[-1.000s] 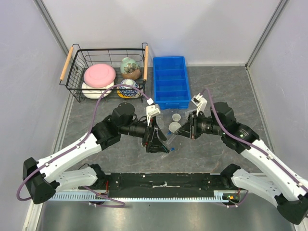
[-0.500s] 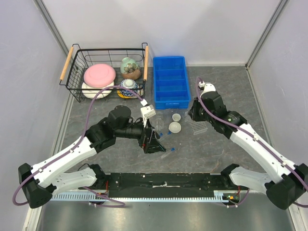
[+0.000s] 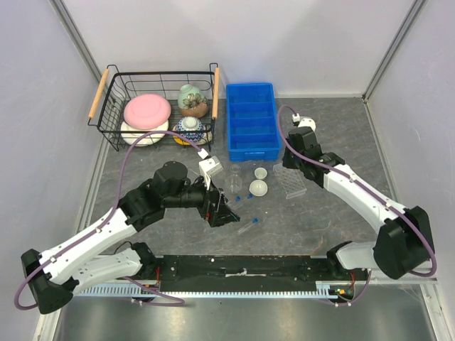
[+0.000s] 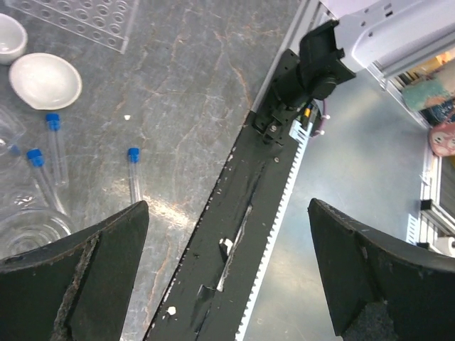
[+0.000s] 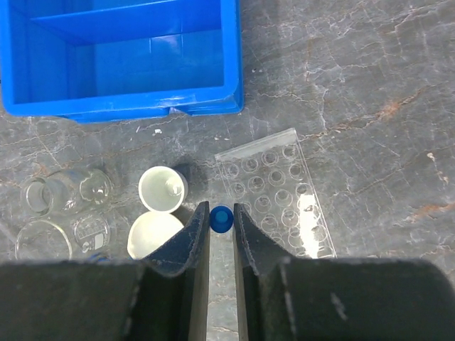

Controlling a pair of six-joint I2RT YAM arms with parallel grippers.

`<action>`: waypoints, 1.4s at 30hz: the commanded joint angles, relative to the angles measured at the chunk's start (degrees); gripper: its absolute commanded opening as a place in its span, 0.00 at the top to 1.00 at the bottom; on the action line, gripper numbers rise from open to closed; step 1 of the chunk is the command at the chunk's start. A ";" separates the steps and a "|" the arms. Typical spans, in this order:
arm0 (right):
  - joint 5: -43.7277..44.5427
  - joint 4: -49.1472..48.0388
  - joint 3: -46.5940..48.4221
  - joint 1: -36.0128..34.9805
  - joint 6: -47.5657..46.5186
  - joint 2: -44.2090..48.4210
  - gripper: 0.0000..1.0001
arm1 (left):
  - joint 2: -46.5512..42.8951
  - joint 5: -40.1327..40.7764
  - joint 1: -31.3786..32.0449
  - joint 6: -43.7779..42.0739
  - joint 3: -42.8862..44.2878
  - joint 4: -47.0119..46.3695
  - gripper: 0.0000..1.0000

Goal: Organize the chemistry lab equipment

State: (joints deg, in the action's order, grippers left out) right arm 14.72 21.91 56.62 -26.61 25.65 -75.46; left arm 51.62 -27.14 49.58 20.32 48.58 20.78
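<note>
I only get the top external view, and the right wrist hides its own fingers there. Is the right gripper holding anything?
Observer: Yes. The right wrist view shows the right gripper shut on a blue-capped tube, its cap facing the camera.
Operator: Is it over a hole yet?
Observer: Not in that view. The cap appears just beside the edge of the clear rack, on the side of the white dishes, not over a hole.
Operator: And the other arm?
Observer: The left wrist view shows the left gripper open, with nothing between its fingers.
</note>
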 commanded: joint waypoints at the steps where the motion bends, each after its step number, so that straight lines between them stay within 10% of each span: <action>1: -0.31 -5.38 -0.37 -0.02 -1.21 -2.49 1.00 | -1.69 4.63 -0.19 -1.68 0.29 1.28 0.00; 42: 5.31 -16.55 -5.56 -2.04 -4.82 -10.93 1.00 | 0.07 4.02 -0.28 -3.18 -0.76 -0.03 0.00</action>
State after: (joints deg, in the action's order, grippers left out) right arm 17.78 9.08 52.10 -28.05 20.95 -86.54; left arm 51.96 -22.61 49.56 19.18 48.31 22.24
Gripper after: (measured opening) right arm 0.207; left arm 0.995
